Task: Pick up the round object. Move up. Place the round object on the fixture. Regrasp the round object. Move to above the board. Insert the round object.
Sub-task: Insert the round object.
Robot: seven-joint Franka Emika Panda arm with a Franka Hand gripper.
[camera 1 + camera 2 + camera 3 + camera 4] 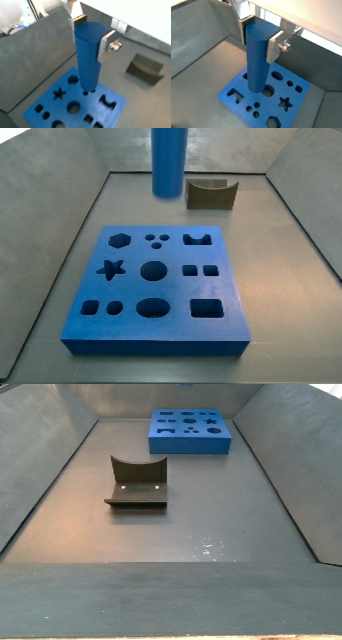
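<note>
My gripper (90, 40) is shut on the round object (87, 60), a blue cylinder peg that hangs upright between the silver fingers (105, 47). Both wrist views show this; in a wrist view the gripper (259, 40) clamps the peg (256, 65) near its top end. The peg's lower end hovers over the blue board (67, 102), which also shows in a wrist view (241, 90). In a side view the peg (167, 163) hangs above the far edge of the board (158, 333); the gripper is cut off there. The fixture (210, 192) stands empty beyond the board.
The fixture also shows in a wrist view (145, 67) and in a side view (138, 482), with the board (191, 431) behind it. Grey walls (54, 248) enclose the dark floor on all sides.
</note>
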